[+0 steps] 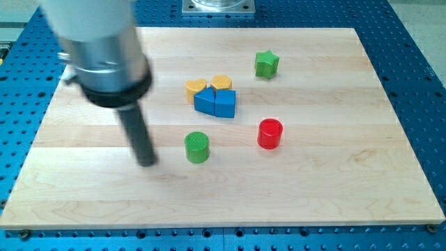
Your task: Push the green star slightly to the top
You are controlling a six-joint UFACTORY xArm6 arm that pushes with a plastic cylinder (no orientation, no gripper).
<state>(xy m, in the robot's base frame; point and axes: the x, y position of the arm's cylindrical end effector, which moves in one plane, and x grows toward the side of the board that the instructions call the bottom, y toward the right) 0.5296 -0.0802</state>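
The green star (266,63) lies on the wooden board (334,174) towards the view's top, right of centre. My tip (147,163) rests on the board at the lower left, far from the star and just left of a green cylinder (197,147). The rod rises from the tip to a large blurred grey housing at the view's top left.
Two yellow blocks (196,88) (221,83) touch two blue blocks (206,101) (225,104) in a cluster near the board's centre. A red cylinder (270,133) stands to the lower right of the cluster. Blue perforated table surrounds the board.
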